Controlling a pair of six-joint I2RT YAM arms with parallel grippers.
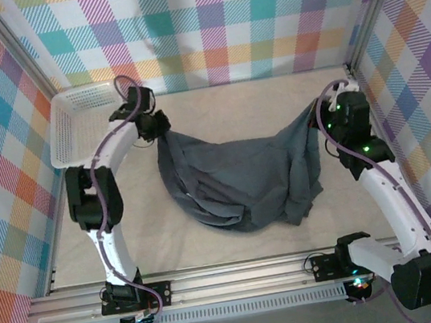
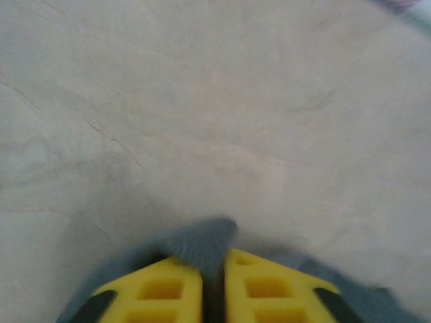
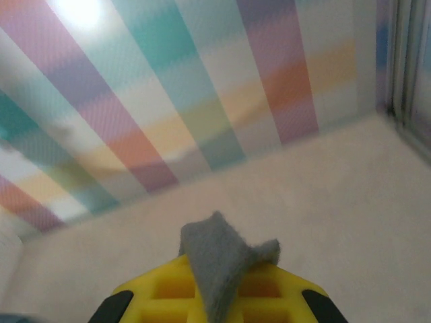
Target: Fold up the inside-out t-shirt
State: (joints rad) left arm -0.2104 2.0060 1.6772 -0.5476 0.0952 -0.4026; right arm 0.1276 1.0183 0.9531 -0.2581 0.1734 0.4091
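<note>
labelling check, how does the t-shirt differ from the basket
The t-shirt is dark grey limp cloth; the basket is white stiff mesh. The t-shirt far outsizes the basket. The t-shirt is pinched by left tool and right tool; the basket sits ungripped, far left. Both are plain.

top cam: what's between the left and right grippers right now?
The t-shirt: it stretches from the left gripper to the right gripper, pinched by both, its middle sagging onto the table. Top external view.

surface: beige table (image 1: pixel 236 248) | on it: grey t-shirt (image 1: pixel 235 183) mid-table; white basket (image 1: pixel 80 125) far-left corner
</note>
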